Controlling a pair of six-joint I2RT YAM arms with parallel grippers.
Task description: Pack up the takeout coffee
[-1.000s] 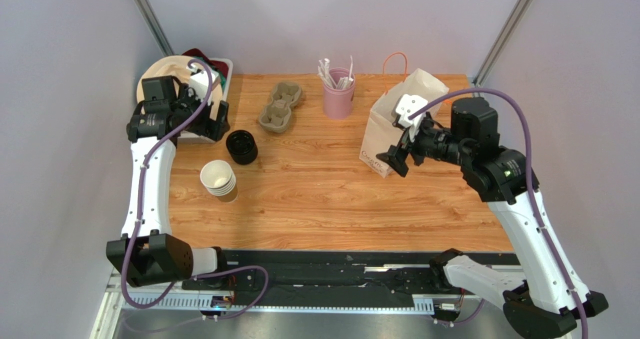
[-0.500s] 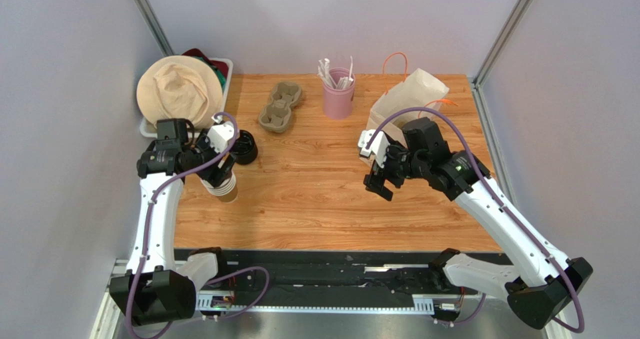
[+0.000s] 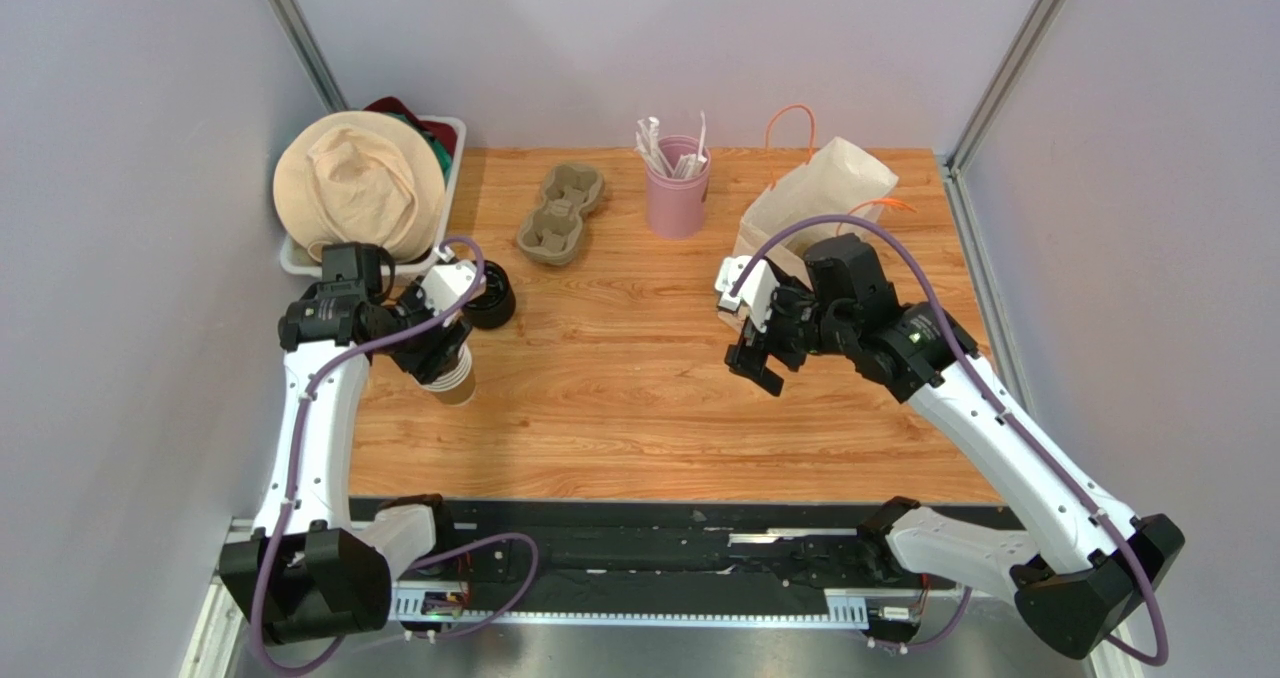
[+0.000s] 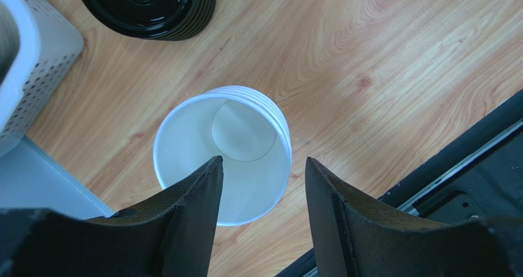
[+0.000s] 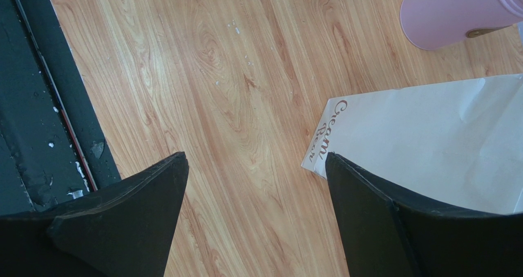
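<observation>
The takeout coffee as a single cup is out of view. A nested stack of brown paper cups (image 3: 452, 384), white inside (image 4: 222, 151), stands near the table's left edge. My left gripper (image 3: 437, 351) hangs right over it, open (image 4: 263, 163). One finger sits above the cup's inside and the other just outside the rim, with nothing gripped. My right gripper (image 3: 759, 353) hovers open (image 5: 256, 160) over bare wood, beside the bottom corner of the white paper bag (image 5: 430, 142), which holds nothing I can see.
A stack of black lids (image 3: 484, 291) sits just behind the cups. At the back are a pulp cup carrier (image 3: 561, 213) and a pink cup of sticks (image 3: 678, 191). The paper bag (image 3: 804, 206) stands back right. A white basket (image 4: 37, 62) with a hat (image 3: 358, 183) is at the far left.
My left arm swung from the basket to above the cup stack and its jaws narrowed. My right arm came away from the bag's mouth, down toward the table's middle.
</observation>
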